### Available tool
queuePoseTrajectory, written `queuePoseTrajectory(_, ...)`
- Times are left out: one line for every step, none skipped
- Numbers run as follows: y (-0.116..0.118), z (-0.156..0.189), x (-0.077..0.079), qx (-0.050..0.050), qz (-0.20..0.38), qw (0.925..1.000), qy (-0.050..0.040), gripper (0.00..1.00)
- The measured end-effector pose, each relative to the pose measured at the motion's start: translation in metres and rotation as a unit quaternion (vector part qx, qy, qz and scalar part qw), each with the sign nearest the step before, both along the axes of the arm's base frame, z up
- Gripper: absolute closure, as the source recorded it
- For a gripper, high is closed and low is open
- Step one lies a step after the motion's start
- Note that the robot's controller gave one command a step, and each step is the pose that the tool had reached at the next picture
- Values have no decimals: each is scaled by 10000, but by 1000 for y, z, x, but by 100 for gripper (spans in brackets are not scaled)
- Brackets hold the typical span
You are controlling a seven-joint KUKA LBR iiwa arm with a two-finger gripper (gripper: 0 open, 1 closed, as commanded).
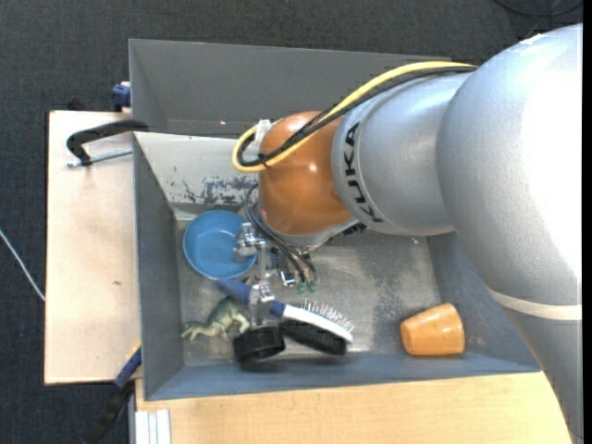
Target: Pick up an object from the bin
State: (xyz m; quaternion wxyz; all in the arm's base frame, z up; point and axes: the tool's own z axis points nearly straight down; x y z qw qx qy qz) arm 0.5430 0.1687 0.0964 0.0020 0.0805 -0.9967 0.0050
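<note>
Hanging low in the bin [157, 276]: gripper [265, 296], just below-right of the blue bowl [211, 244]. Can't tell whether clenched or released. Nothing visibly gripped. Closest to it: brush [319, 326] with white bristles and a blue handle, lying below-right of the bowl, near end right at the gripper. Black round cap [258, 344] below the bowl, touching the brush. Green toy dinosaur [217, 322] below the bowl, left of the cap. Orange cup [433, 330] well right of the bowl, on its own.
</note>
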Motion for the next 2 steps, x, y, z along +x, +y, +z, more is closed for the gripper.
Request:
queuePoseTrajectory(7, 1, 0, 47, 25, 10000, -35, 100)
queuePoseTrajectory(16, 143, 8, 75, 39, 9999, -76, 100)
